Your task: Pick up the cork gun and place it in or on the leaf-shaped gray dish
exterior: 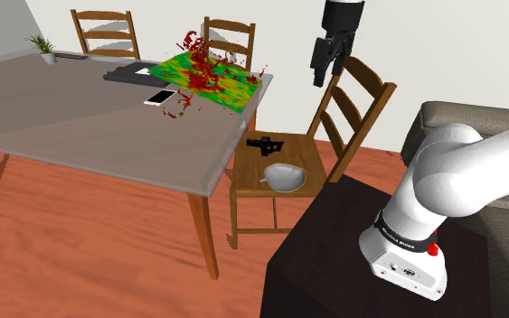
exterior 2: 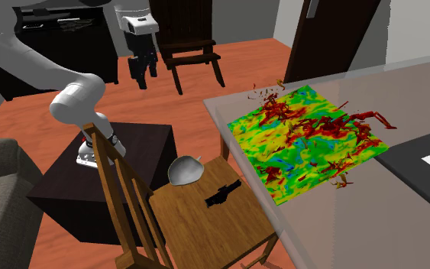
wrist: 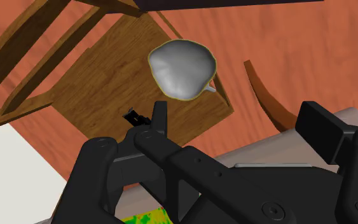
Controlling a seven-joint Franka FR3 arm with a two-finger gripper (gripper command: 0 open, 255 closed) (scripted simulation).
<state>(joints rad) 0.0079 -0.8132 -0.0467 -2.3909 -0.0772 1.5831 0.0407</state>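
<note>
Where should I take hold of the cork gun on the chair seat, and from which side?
Grip the cork gun across its slim middle, coming straight down from above. It lies flat on the chair seat, long and thin, so the gripper, now open, can probably straddle its narrow width. The gray dish sits apart from it, which should leave room.

The arm [exterior: 465,167] is glossy white, built of fat rounded tubes joined by dark rings. A black collar [exterior: 404,233] with pale lettering circles its foot, with a small red tab [exterior: 436,246] beside it. The gripper [exterior: 325,74] is matte black all over and blocky, with 2 squared fingers [wrist: 320,124] and round screw recesses [wrist: 269,208].
</note>
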